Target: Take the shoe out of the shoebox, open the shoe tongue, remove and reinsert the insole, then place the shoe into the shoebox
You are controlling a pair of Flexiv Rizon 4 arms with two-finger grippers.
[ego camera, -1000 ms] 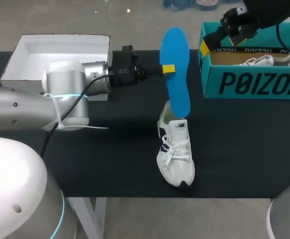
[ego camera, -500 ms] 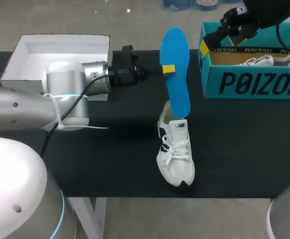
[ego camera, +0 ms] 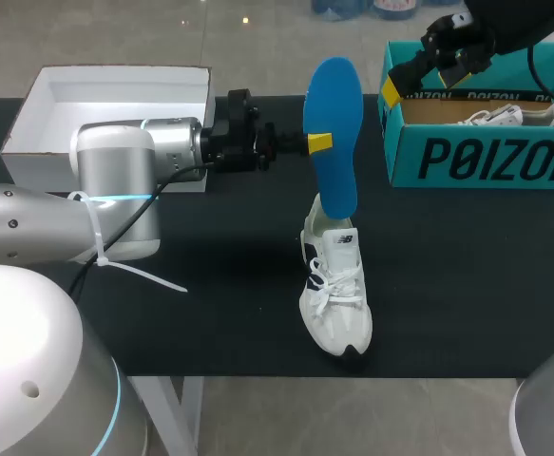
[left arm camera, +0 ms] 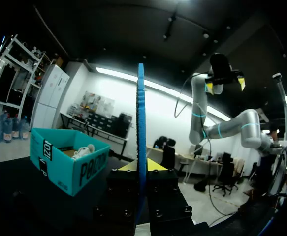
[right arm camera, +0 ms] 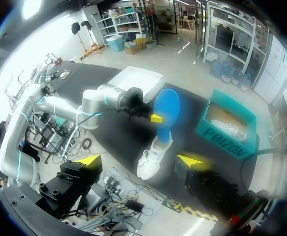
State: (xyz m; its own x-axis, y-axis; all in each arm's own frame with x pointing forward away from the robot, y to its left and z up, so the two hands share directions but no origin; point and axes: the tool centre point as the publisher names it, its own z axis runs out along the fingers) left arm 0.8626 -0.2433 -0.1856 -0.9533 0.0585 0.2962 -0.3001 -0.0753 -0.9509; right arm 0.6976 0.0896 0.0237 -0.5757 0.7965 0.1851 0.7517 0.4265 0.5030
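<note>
A white shoe (ego camera: 334,287) stands on the black table (ego camera: 210,294), toe toward the front edge. My left gripper (ego camera: 318,142) is shut on a blue insole (ego camera: 333,104) and holds it upright, its lower end at the shoe's heel opening. From the left wrist, the insole (left arm camera: 141,128) shows edge-on between the shut fingers of that gripper (left arm camera: 141,168). My right gripper (ego camera: 424,71) hangs open high over the near corner of the teal shoebox (ego camera: 486,157). In its own view this gripper (right arm camera: 141,161) is far above the shoe (right arm camera: 150,160) and insole (right arm camera: 165,110).
A second white shoe (ego camera: 505,116) lies inside the teal shoebox at the back right. A white shoebox lid (ego camera: 115,90) sits open side up at the back left, behind my left arm. Bare black table lies left and right of the shoe.
My left arm has turned at the wrist and shifted toward the front a little. The insole has leaned slightly, its lower end moving a bit to the left. The right arm has not moved.
</note>
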